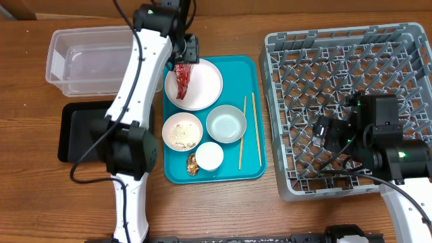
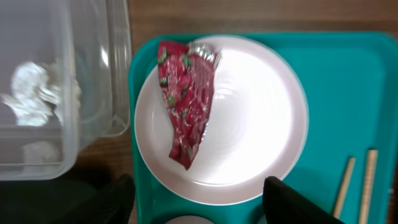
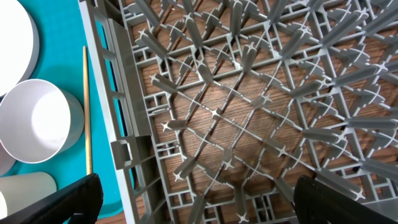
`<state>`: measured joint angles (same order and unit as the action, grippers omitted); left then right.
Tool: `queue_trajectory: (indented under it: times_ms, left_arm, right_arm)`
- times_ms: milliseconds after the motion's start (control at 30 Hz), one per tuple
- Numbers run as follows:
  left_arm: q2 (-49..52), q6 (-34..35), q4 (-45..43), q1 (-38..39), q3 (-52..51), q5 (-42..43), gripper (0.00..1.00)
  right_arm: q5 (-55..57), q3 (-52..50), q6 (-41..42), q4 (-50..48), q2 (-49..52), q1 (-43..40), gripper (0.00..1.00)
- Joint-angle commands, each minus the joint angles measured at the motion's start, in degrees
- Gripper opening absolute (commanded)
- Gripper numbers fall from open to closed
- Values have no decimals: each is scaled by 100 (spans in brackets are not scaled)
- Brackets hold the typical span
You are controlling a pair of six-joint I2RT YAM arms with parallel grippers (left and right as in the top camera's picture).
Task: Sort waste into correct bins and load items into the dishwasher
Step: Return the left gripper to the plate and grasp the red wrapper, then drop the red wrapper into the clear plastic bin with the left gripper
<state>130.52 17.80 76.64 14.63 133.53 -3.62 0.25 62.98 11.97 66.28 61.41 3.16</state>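
Left claw (image 2: 199, 202): part open, empty, over the plate's (image 2: 261, 124) near rim.
Red wrapper (image 2: 185, 99): on the plate's left half, ahead of the claw, left of its midline.
Long axis: points away from the claw; fingers would close across its width, we judge.
Nearer arm: left; right claw (image 3: 205, 208) hangs wide open, empty, over the rack (image 3: 249, 112).
Hidden: fingertips cut off; height above the plate we cannot tell.

On the teal rectangular plastic serving tray (image 1: 251, 67), a white round plate (image 1: 208, 86) fills the back-left corner, a crinkled red wrapper (image 1: 183, 81) across it, the left gripper (image 1: 187, 57) above. Right of the tray sits the square grey plastic dish rack (image 1: 337, 61), the right gripper (image 1: 325, 135) over it.
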Motion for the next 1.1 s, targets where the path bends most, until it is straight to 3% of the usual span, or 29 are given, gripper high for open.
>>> queue_trajectory:
  times_ms: [0,400,533,867,1000,1067]
  left_arm:
    - [332,-57,122,-2,7,4,68]
    - [1274,-61,476,2,4,7,68]
    - [1416,-61,476,2,4,15,62]
    - [1449,-61,459,9,0,28,28]
    - [1449,-63,463,9,-31,26,23]
    - [1449,-63,461,7,-31,24,15]
  right_arm:
    - [33,160,4,-11,-48,31,100]
    - [33,160,4,-9,-48,31,100]
    - [33,157,7,-9,-48,31,100]
    - [33,160,4,11,-48,31,100]
    - [33,160,7,31,-48,31,100]
    - [33,160,4,35,-48,31,100]
